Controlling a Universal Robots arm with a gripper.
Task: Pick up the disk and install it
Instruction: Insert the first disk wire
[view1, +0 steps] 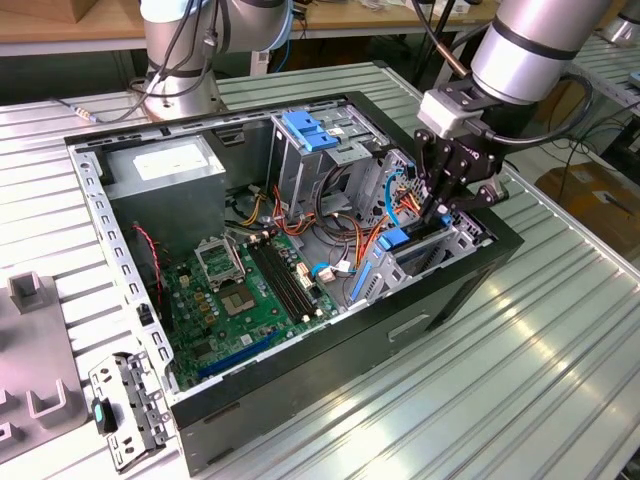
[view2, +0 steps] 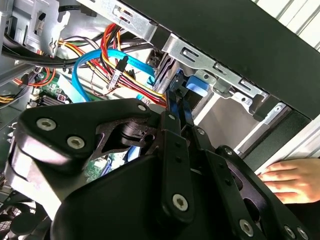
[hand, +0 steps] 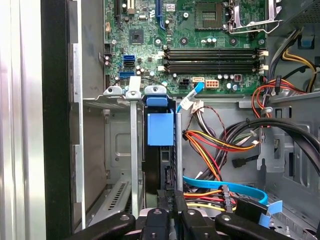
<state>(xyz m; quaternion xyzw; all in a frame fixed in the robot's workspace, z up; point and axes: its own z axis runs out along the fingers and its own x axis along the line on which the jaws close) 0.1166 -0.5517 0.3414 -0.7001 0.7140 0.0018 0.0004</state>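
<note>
I see a ribbed metal desk (view1: 560, 330) carrying an open black computer case (view1: 330, 370). At the exterior view's left, grey fixtures (view1: 35, 345) and a loose metal bracket (view1: 125, 405) lie on the desk. The green motherboard (view1: 245, 295) covers part of the case floor. Further right, my tool (view1: 447, 205) reaches into the drive cage (view1: 440, 250), clenched on the disk (hand: 160, 150), which stands on edge in a cage slot. Behind, wooden workbenches (view1: 60, 25) line the room. A person's hand (view2: 292, 180) rests beside the case.
</note>
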